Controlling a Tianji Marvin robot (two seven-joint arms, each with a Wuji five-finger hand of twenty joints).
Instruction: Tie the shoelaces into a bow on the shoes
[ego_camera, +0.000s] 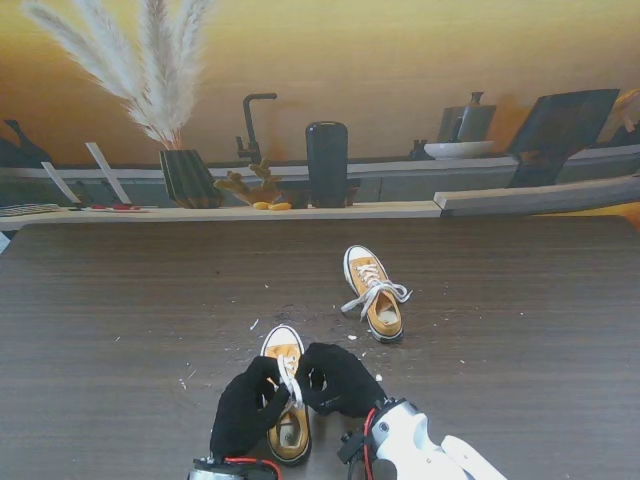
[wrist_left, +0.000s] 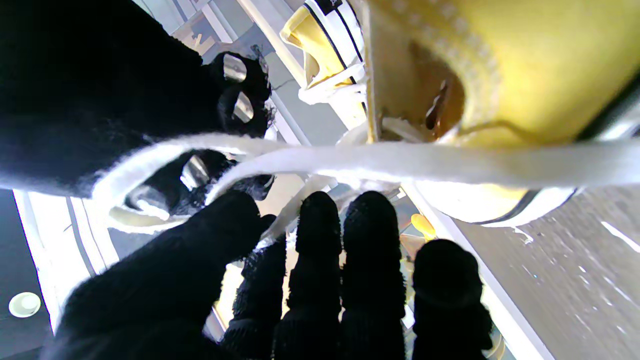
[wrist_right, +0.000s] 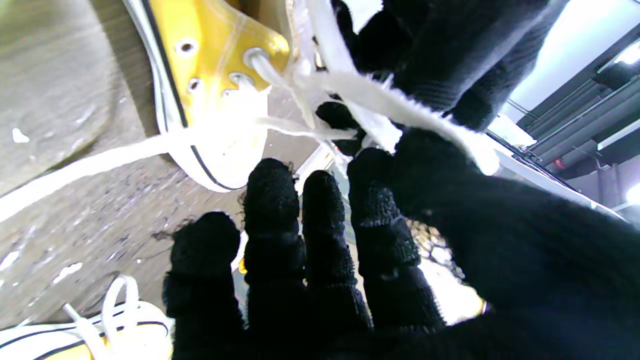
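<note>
From the stand's view, a yellow canvas sneaker (ego_camera: 285, 395) with white toe cap and sole lies near me on the dark wood-grain table (ego_camera: 120, 300), toe pointing away. Both black-gloved hands meet over its white shoelace (ego_camera: 290, 380): the left hand (ego_camera: 250, 405) and the right hand (ego_camera: 340, 380) each curl onto it. A second matching sneaker (ego_camera: 375, 295) lies farther off to the right, its laces tied in a bow. Behind the table stand pampas grass in a dark vase (ego_camera: 188, 178) and a black cylinder (ego_camera: 327, 163). White crumbs dot the tabletop.

In the left wrist view, the lace (wrist_left: 400, 162) stretches taut across the shoe's opening; thumb (wrist_left: 200, 250) and fingers pinch a strand.

In the right wrist view, the thumb (wrist_right: 450, 190) presses a frayed strand (wrist_right: 400, 107); silver eyelets (wrist_right: 255, 55) show. No writing is legible.
</note>
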